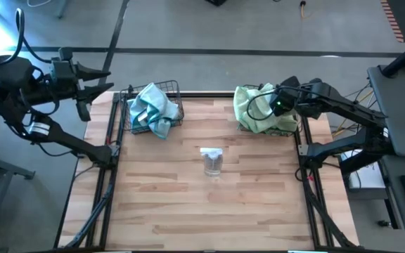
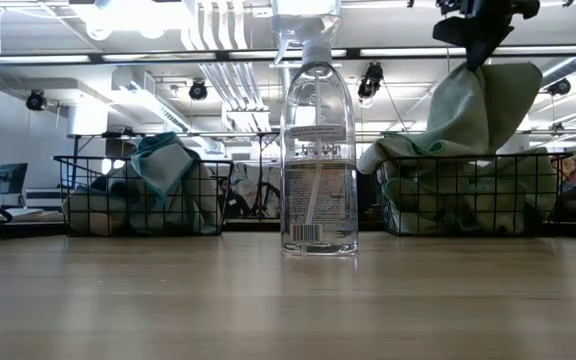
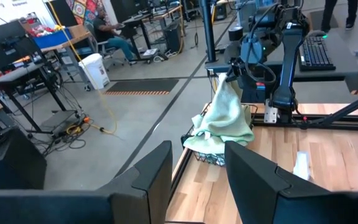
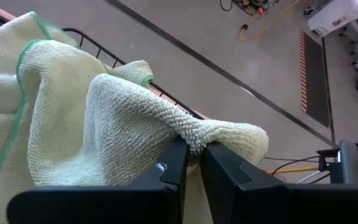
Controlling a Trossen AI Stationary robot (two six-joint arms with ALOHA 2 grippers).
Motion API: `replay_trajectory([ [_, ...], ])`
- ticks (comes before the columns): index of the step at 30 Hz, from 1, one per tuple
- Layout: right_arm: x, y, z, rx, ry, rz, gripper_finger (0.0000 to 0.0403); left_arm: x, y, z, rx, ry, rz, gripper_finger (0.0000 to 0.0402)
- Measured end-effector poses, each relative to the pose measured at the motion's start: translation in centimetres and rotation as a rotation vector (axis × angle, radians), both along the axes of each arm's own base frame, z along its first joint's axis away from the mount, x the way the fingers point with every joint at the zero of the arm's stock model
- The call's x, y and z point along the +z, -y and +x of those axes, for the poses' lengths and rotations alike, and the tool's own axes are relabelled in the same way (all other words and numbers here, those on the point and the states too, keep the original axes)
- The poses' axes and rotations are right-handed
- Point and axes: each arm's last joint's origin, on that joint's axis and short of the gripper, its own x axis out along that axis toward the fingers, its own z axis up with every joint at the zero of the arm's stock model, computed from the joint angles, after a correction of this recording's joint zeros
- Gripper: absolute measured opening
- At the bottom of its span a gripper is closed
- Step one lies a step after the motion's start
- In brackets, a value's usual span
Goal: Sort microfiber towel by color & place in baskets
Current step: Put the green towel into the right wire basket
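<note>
Pale green towels fill the right black wire basket (image 1: 295,126) at the table's far right. My right gripper (image 1: 271,105) stands above it, shut on one green towel (image 2: 478,110) that hangs down into the basket (image 2: 468,190). Light blue towels (image 1: 152,109) lie heaped in the left basket (image 1: 176,91), one drooping over its near rim. My left gripper (image 1: 106,79) waits open beyond the table's far left corner and touches nothing; its fingers show spread in the left wrist view (image 3: 197,165). My right gripper (image 4: 193,149) pinches a bunched fold of the pale green towel (image 4: 197,132) between its two fingers, coming from above. The towel hangs slack below the fingers (image 2: 480,45), and its lower part rests on the green towels in the right basket.
A clear bottle with a white cap (image 1: 212,161) stands upright at the table's middle, between and nearer than the two baskets. Bare wood (image 1: 209,211) spreads over the near half of the table. Desks and a seated person (image 3: 107,28) are in the room beyond.
</note>
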Motion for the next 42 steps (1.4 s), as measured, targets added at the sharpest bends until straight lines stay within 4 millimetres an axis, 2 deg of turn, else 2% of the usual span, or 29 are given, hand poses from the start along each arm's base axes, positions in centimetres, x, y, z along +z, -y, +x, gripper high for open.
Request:
replay_trajectory([
  [8,-0.1,0.1,0.0,-0.011,0.013,0.018,0.0038,0.0,0.0,-0.4,0.001,0.008,-0.001,0.0132],
  [15,-0.2,1.1,-0.6,-0.067,0.052,0.100,0.0038,0.0,-0.1,-0.6,0.001,0.012,-0.001,0.0132],
  [26,-0.2,2.2,-1.2,-0.135,0.064,0.096,0.0038,0.1,-0.1,-0.8,0.001,0.016,-0.002,0.0133],
  [31,-0.2,2.6,-0.5,-0.190,0.161,0.070,0.0038,0.1,-0.1,-0.8,0.001,0.016,-0.002,0.0133],
  [38,-1.5,3.4,1.1,-0.179,0.095,0.117,0.0040,0.1,-0.1,-0.8,0.000,0.017,-0.002,0.0133],
  [42,-2.7,4.3,2.5,-0.186,0.042,0.156,0.0055,0.1,-0.1,-0.8,0.000,0.017,-0.002,0.0133],
])
